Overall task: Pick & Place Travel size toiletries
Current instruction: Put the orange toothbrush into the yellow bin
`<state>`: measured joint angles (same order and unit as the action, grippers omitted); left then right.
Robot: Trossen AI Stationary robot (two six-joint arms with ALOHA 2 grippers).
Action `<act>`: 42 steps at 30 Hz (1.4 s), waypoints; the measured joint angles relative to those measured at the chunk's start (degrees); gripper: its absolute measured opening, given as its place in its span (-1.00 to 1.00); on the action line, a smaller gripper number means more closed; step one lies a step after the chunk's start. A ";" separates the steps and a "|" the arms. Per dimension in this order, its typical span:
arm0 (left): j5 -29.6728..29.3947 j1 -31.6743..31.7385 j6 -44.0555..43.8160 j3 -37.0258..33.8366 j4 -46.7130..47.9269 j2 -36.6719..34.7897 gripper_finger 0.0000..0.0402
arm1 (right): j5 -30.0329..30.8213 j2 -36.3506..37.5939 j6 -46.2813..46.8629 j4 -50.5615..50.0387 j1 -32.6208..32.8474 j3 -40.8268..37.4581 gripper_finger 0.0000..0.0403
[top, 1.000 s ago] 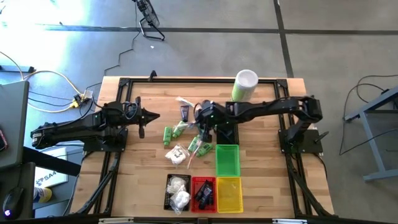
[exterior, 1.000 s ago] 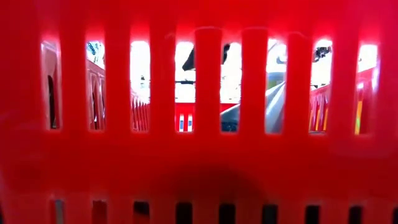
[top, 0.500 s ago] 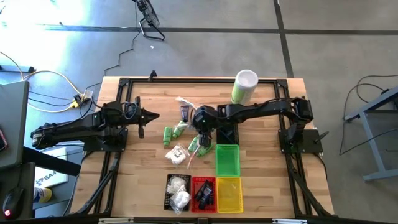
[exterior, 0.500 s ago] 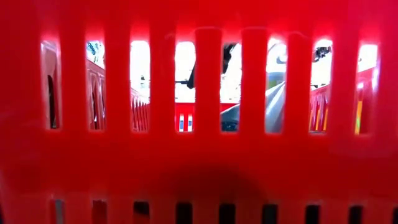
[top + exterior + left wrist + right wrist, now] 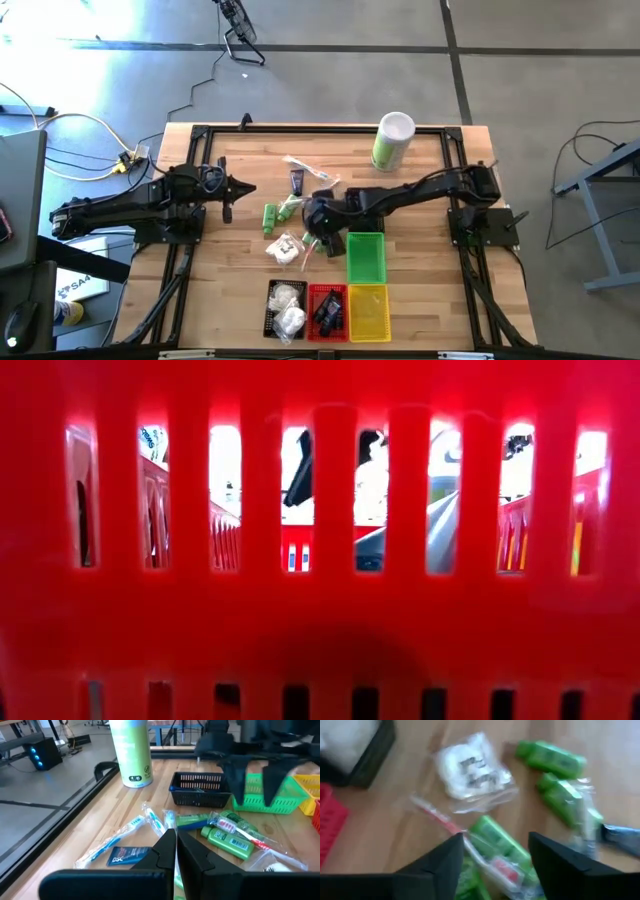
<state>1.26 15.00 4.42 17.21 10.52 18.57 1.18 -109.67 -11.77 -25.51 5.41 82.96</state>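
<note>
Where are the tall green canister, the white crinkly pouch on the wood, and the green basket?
Tall green canister [image 5: 392, 142], high view, on its green side.
White crinkly pouch [image 5: 470, 770], right wrist view, on its printed middle.
Green basket [image 5: 366, 258], high view, on its bare floor.

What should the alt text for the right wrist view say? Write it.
The right gripper, fingers open, hangs over a green bottle and a clear-wrapped stick on the wooden table. A white pouch and more green bottles lie beyond, near a black basket.
</note>
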 joint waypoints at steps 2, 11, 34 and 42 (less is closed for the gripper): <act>-0.02 0.00 -0.13 0.00 0.20 0.00 -0.94 | -0.14 -1.34 -0.53 -0.26 0.08 -0.02 0.19; 0.00 -0.02 -0.36 0.00 2.25 0.02 -0.94 | -0.07 -5.31 -2.71 -2.36 -1.54 -0.04 0.20; 0.00 -0.02 -0.32 -0.02 2.56 0.04 -0.94 | 2.10 -8.85 -5.52 -3.52 -2.58 -0.09 0.00; 0.00 -0.02 -0.28 -0.02 2.56 0.04 -0.94 | 2.38 -8.85 -5.68 -3.40 -2.58 -0.09 -0.45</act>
<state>1.26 14.98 4.14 17.19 13.08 18.61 3.56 -118.52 -17.45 -28.91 2.83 82.87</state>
